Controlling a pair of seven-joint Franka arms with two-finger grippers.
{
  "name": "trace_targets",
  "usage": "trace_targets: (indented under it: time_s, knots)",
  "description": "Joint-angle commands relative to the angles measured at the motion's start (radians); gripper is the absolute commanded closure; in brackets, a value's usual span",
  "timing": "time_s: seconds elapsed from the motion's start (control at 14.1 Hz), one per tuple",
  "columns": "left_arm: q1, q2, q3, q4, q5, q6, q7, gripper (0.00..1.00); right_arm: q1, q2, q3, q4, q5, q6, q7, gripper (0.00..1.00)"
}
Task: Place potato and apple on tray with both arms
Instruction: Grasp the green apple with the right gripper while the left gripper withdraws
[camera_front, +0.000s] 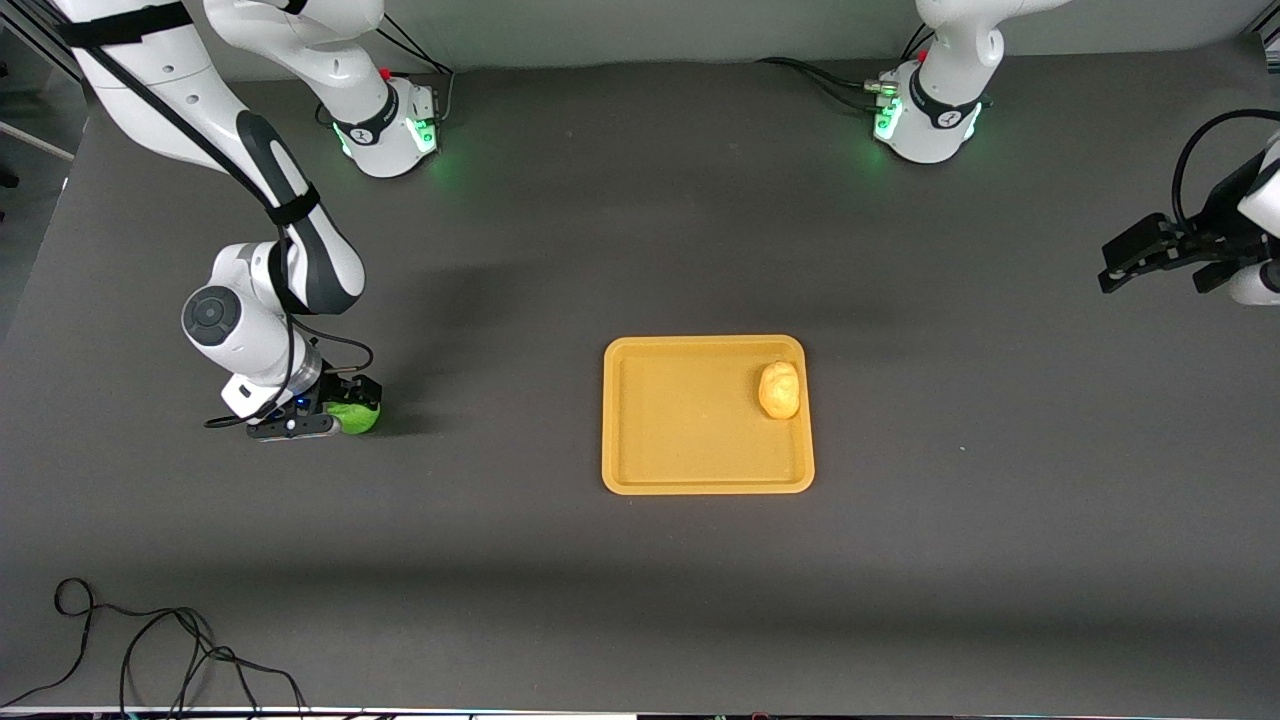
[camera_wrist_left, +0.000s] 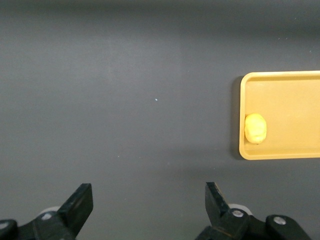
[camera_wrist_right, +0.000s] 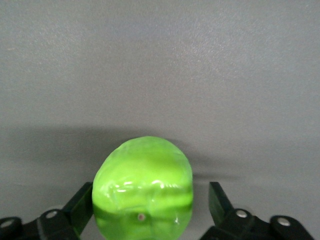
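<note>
With the potato (camera_front: 779, 389) already on the tray (camera_front: 700, 484) and the left gripper (camera_front: 1150, 255) waiting spread at right edge, the right gripper (camera_front: 335, 415), low at lower left, straddles the apple (camera_front: 355, 416) with fingers apart, so closing off-centre could squirt the round fruit away.

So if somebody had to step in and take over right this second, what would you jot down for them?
Right end effector: low at the table toward the right arm's end, open, fingers either side of the apple, a gap on one side, not yet clamped.
Left end effector: open, empty, waiting over the table at the left arm's end.
Done: potato lies in the tray, in a corner.
Left: grip the apple, carry it to the tray.
</note>
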Motion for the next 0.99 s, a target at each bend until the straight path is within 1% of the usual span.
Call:
trace_targets:
  time_s: [0.0, 0.07, 0.21, 0.28, 0.36, 0.5, 0.71, 0.78, 0.92]
  knots:
    - [-0.011, 0.006, -0.025, 0.035, 0.044, -0.036, 0.013, 0.00, 0.003, 0.019, 0.010, 0.034, 0.001, 0.000, -0.002, 0.54]
    - [-0.011, 0.006, -0.028, 0.035, 0.053, -0.038, 0.012, 0.00, 0.003, 0.013, 0.010, 0.045, 0.001, -0.012, -0.003, 0.58]
    - [0.005, 0.012, -0.016, 0.035, 0.055, -0.032, 0.016, 0.00, 0.006, -0.026, 0.011, 0.077, 0.001, -0.094, -0.005, 0.58]
    - [0.010, 0.017, -0.004, 0.034, 0.050, -0.033, 0.030, 0.00, 0.008, -0.061, 0.011, 0.109, 0.001, -0.166, -0.011, 0.58]
    - [0.013, 0.017, 0.004, 0.029, 0.049, -0.035, 0.044, 0.00, 0.012, -0.100, 0.011, 0.158, 0.001, -0.267, -0.022, 0.58]
    - [0.013, 0.015, 0.004, 0.029, 0.041, -0.033, 0.045, 0.00, 0.017, -0.129, 0.011, 0.302, 0.001, -0.479, -0.022, 0.58]
    - [0.012, 0.015, 0.003, 0.031, 0.041, -0.027, 0.045, 0.00, 0.055, -0.113, 0.011, 0.583, 0.001, -0.799, -0.005, 0.58]
    - [0.013, 0.018, 0.004, 0.031, 0.041, -0.030, 0.045, 0.00, 0.089, -0.102, 0.011, 0.664, 0.001, -0.860, 0.013, 0.58]
    - [0.013, 0.020, 0.006, 0.031, 0.040, -0.027, 0.045, 0.00, 0.153, -0.064, 0.011, 0.772, 0.001, -0.915, 0.142, 0.58]
